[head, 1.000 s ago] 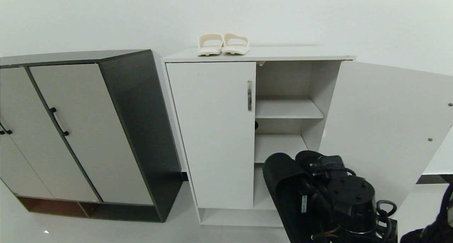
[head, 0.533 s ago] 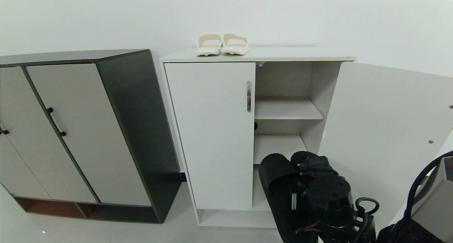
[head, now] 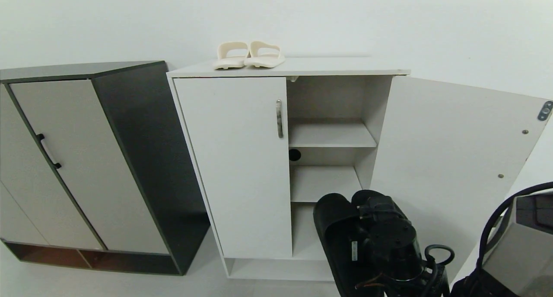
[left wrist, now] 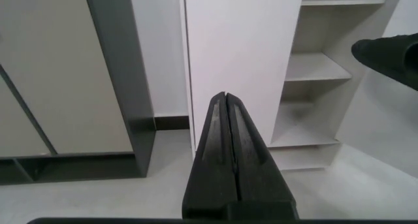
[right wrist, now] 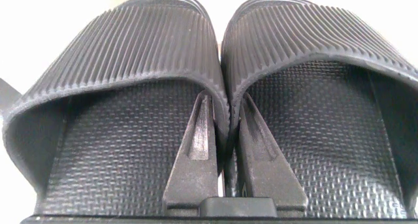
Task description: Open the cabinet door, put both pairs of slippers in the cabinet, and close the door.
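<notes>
Holding the black slippers (head: 333,217) side by side, the right end effector (right wrist: 224,103) has one finger inside each slipper. The two fingers are almost closed and squeeze the inner sides of the pair together between them. The slippers hang in the air, toes pointing at the white cabinet (head: 337,66). They are low down, just in front of its open side, and not inside it.

The right door (head: 449,158) of the white cabinet is swung wide open. Behind it are an upper shelf (head: 328,135) and a middle shelf (head: 322,182), both bare, and more room below them. The left door (head: 233,167) is closed, with a silver handle (head: 279,119) near its edge.

The cream slippers (head: 249,55) sit together on top of the white cabinet, above the closed door and close to the wall.

The left end effector (left wrist: 226,100) has its fingers pressed flat together with nothing between them. It is up off the floor (left wrist: 163,172), pointing at the closed door.

A dark cabinet (head: 138,158) with grey doors stands just beside the white one, on the robot's left.
</notes>
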`<state>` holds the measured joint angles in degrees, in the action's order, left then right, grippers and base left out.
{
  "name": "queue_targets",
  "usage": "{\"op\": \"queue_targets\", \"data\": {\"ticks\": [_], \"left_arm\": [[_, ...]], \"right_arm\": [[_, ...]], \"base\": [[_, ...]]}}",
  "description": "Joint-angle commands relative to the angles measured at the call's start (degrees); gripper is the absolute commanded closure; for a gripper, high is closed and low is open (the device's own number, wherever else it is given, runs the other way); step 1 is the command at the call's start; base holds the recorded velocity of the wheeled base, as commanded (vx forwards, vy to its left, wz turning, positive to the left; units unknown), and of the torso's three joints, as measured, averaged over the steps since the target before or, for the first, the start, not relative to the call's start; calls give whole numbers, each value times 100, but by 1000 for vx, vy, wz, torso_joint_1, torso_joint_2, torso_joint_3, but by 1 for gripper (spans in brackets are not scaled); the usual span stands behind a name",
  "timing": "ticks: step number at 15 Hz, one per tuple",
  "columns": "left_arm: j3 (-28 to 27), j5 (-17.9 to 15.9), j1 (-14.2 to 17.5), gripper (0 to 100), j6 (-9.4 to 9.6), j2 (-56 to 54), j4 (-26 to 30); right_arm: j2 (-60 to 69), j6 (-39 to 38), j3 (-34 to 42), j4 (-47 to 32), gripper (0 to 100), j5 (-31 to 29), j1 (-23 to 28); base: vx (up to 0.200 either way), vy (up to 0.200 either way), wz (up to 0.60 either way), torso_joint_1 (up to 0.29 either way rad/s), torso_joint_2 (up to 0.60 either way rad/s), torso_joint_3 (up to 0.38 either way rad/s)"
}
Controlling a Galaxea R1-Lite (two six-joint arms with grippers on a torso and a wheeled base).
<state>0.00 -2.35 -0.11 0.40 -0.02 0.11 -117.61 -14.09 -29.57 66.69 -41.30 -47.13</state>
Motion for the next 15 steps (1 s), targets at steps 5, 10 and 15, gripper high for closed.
{"op": "queue_targets", "data": {"ticks": [5, 10, 15], "left_arm": [[0, -2, 2, 100, -5, 11, -2], [0, -2, 2, 100, -5, 11, -2], [0, -2, 2, 100, -5, 11, -2]], "right_arm": [[-649, -15, -268, 371, 100, -27, -16], [-754, -15, -233, 423, 100, -53, -16], [-798, -15, -233, 432, 100, -53, -16]], "base": [[0, 0, 0, 0, 0, 0], [0, 0, 0, 0, 0, 0], [0, 0, 0, 1, 2, -99]]}}
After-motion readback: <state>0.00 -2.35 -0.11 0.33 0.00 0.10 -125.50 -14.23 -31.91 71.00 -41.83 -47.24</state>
